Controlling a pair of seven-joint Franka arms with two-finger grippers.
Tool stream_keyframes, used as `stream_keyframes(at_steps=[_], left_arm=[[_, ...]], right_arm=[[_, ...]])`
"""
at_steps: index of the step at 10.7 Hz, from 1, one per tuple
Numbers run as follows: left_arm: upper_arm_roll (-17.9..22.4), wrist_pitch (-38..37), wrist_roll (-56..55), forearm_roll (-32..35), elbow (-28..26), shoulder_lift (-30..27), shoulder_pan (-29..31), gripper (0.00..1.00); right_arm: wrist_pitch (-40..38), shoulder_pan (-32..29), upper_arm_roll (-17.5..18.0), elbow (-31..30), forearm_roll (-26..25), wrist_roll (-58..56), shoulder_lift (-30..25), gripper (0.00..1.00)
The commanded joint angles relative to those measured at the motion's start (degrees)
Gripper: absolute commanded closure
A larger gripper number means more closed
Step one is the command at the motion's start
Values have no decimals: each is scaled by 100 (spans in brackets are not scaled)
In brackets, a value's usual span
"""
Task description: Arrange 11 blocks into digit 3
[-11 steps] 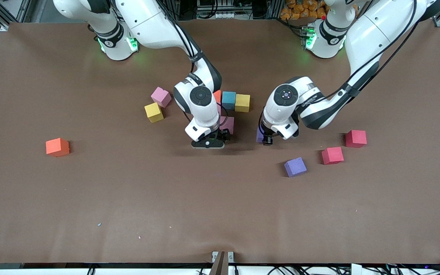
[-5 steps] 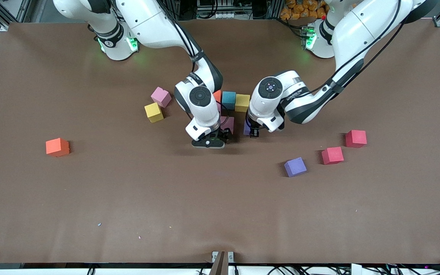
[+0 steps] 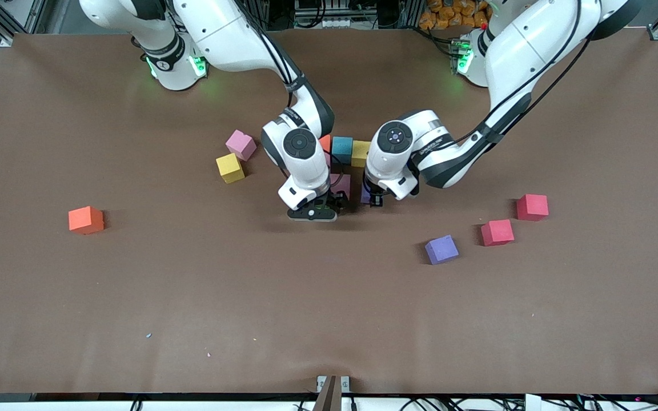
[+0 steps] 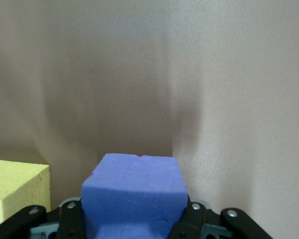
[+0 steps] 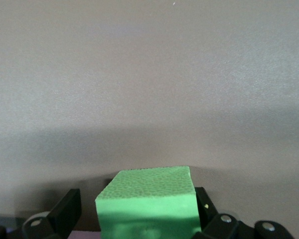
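- The left gripper (image 4: 132, 221) is clamped on a purple block (image 4: 132, 186), with a dark finger (image 4: 70, 219) pressed against each side face.
- In the front view this left gripper (image 3: 376, 200) is low over the table (image 3: 329, 308), and only a sliver of the purple block shows under the wrist. We cannot tell whether the block touches the table.
- A yellow block (image 4: 17, 189) sits just beside the held one in the left wrist view. In the front view it closes a short row: an orange block (image 3: 325, 142) half hidden by the right arm, a blue block (image 3: 341, 149), then this yellow one.
- A pink block (image 3: 341, 185) lies nearer the camera than that row, between the two wrists.
- The right gripper (image 5: 134, 211) stands spread wide around a green block (image 5: 149, 199). One finger (image 5: 65, 211) is clear of the block's side.
- In the front view the right gripper (image 3: 313, 212) points down at the table just beside the pink block.
- Toward the right arm's end lie a lighter pink block (image 3: 241, 144) and a second yellow block (image 3: 230, 168), close together, and a lone orange block (image 3: 85, 220) well apart.
- Toward the left arm's end lie a loose purple block (image 3: 441, 249) and two red blocks (image 3: 497, 232) (image 3: 532, 206).
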Motion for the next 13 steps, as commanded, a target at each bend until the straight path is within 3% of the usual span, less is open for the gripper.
stream_keyframes(at_steps=[1, 5, 8, 13], left_arm=[[99, -96, -54, -141, 205, 69, -172, 100], [126, -87, -28, -80, 283, 218, -338, 100], [345, -87, -36, -71, 468, 333, -567, 100], [363, -43, -36, -36, 495, 394, -638, 100]], right_arm=[[-535, -70, 5, 115, 11, -346, -249, 0], [-1423, -185, -179, 353, -6, -891, -609, 0], [-2172, -273, -539, 301, -6, -1847, -1084, 0], [-2050, -264, -855, -883, -102, -2226, -1803, 0]])
